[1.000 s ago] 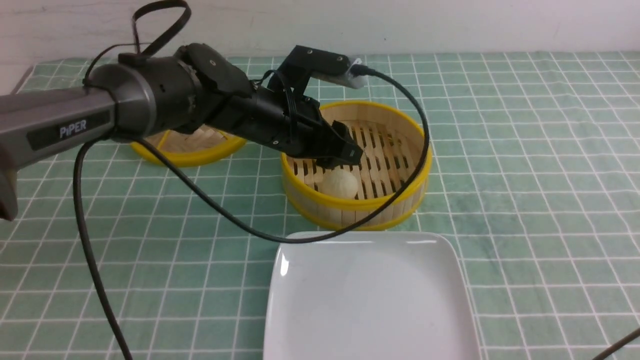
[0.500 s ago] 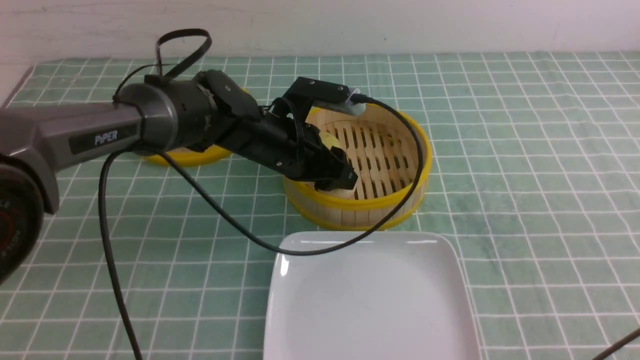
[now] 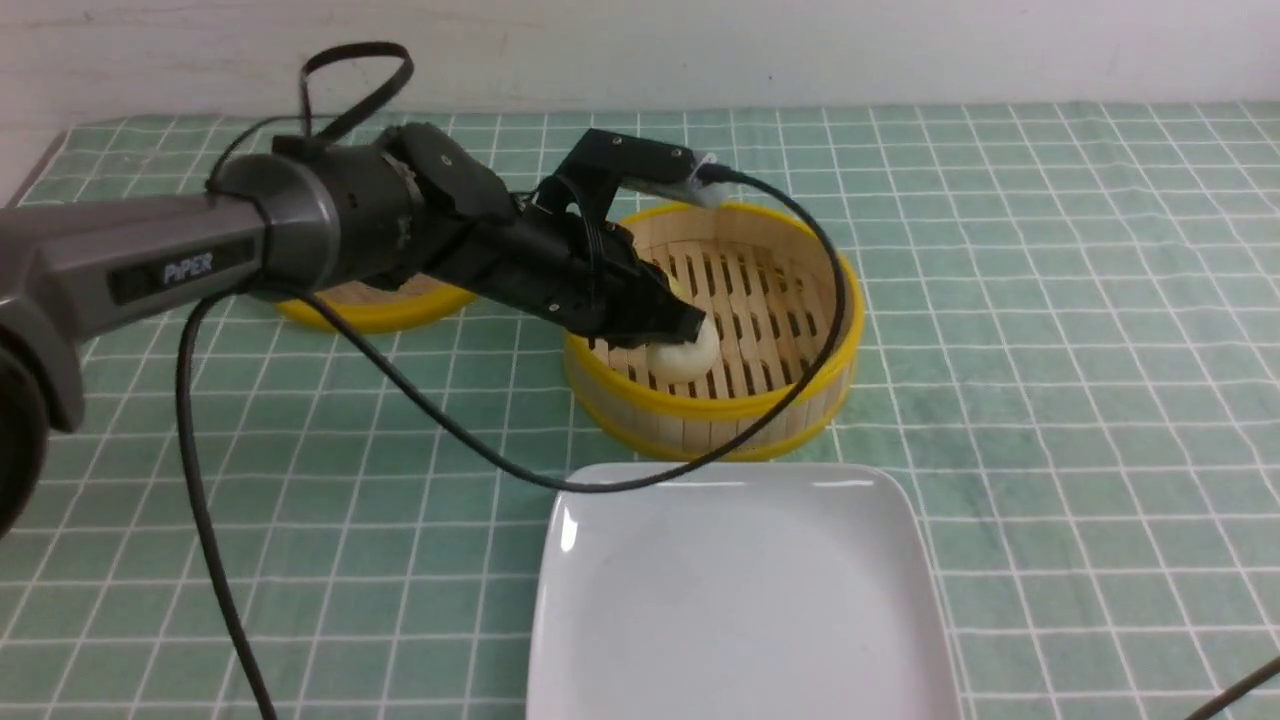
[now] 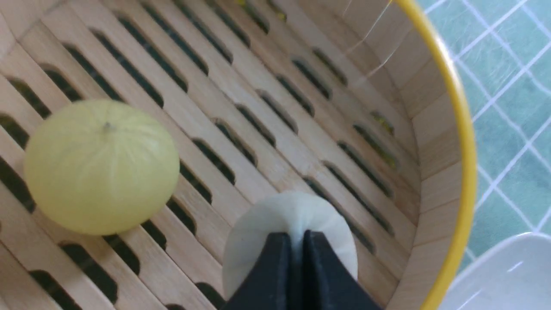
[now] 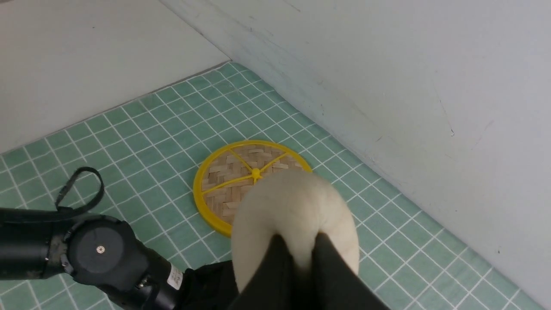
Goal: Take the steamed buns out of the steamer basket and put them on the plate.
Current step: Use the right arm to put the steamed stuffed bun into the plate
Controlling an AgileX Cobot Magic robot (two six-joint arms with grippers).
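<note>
Left claw point(image 3: 690, 333) pinching top of white bun point(image 3: 686, 358) at 7 o'clock inside basket point(image 3: 705, 402), yellow bun point(image 4: 101, 165) near it on the slats, plate point(image 3: 740, 610) at basket's 6 o'clock, lid point(image 3: 372, 306) at 9 o'clock, right claw point(image 5: 302, 249) squeezing second white bun point(image 5: 292, 200).

A green tablecloth point(image 3: 1050, 300), ruled into small squares by white lines, covers the whole work surface in the front view, running from 6 o'clock back to a plain white wall point(image 3: 850, 45) along 12 o'clock. The cloth lies mostly flat, with faint darker creases and mottling toward 3 o'clock. Near 10 o'clock its far corner ends at a thin dark edge point(image 3: 45, 152), with a pale bare surface point(image 3: 18, 150) just beyond. In the right wrist view the wall is matt white, flecked with small scuffs and hairline marks, and meets the cloth in a straight line. The light is soft and even, throwing only weak, blurred shadows on the cloth.
</note>
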